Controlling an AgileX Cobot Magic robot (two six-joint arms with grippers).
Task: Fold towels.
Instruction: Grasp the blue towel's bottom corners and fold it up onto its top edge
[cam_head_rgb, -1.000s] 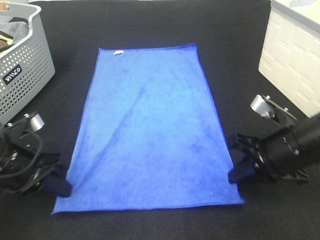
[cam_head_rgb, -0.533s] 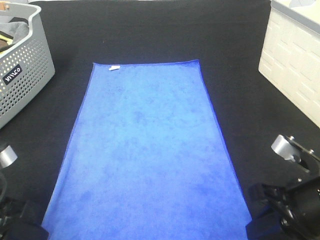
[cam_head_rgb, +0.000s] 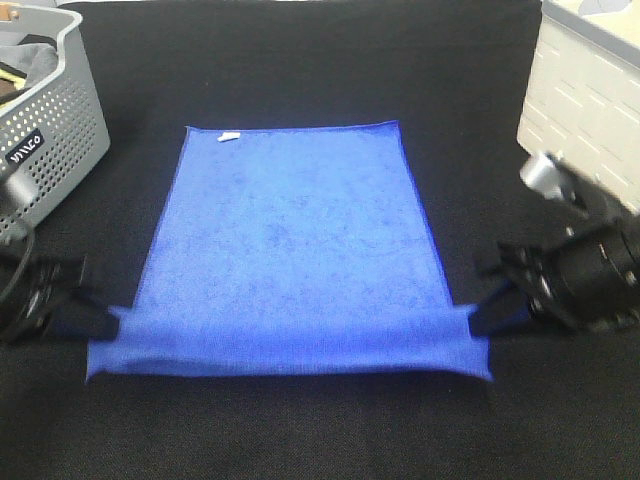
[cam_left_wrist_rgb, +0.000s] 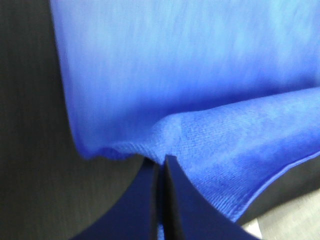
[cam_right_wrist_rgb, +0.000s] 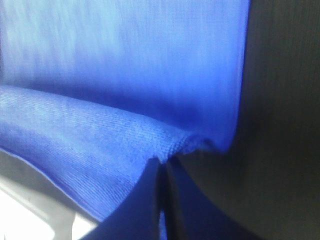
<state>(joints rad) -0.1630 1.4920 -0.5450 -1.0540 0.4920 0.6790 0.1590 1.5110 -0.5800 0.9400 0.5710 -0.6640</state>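
A bright blue towel (cam_head_rgb: 290, 230) lies on the black table, its white tag (cam_head_rgb: 228, 136) at the far left corner. Its near edge is lifted and hangs as a band between both grippers. My left gripper (cam_head_rgb: 108, 324) is shut on the near left corner. My right gripper (cam_head_rgb: 470, 322) is shut on the near right corner. In the left wrist view the fingers (cam_left_wrist_rgb: 142, 200) pinch the blue towel (cam_left_wrist_rgb: 210, 135). The right wrist view shows the same pinch on the towel (cam_right_wrist_rgb: 100, 140), with the fingers (cam_right_wrist_rgb: 145, 200) pressed together.
A grey perforated basket (cam_head_rgb: 45, 140) with a grey cloth inside stands at the far left. A white box (cam_head_rgb: 585, 110) stands at the far right. Black table surface (cam_head_rgb: 300, 430) surrounds the towel.
Both grippers have come up and away from the near edge of the table, carrying the towel's near corners. The near edge has risen off the table.
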